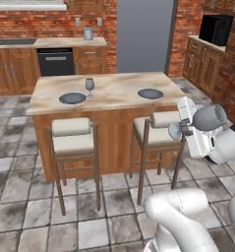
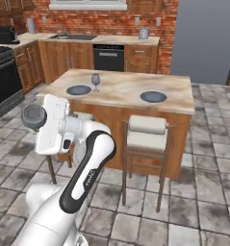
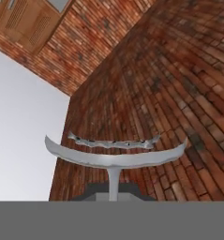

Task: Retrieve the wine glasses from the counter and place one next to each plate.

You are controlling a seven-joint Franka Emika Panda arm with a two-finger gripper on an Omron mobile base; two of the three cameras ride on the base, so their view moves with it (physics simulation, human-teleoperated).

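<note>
Grey translucent stemmed wine glass (image 3: 114, 157) is sitting by its stem between our gripper (image 3: 113, 193) jaws, closed on it; we're seeing brick wall (image 3: 169, 93) beyond its foot.

A home kitchen: red brick walls (image 1: 50, 24), wooden cabinets (image 1: 11, 69) under a stone worktop (image 1: 65, 43), a built-in dishwasher (image 1: 55, 61), a black stove (image 2: 3, 77), and an island (image 1: 114, 91) with cushioned stools (image 1: 72, 135).

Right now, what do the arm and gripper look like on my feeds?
The arm is glossy white, built of rounded tubular segments, with a black band bearing small lettering along one link. The wrist ends in a flat white boxy hand holding a grey wine glass. The gripper is white with grey parts.
</note>
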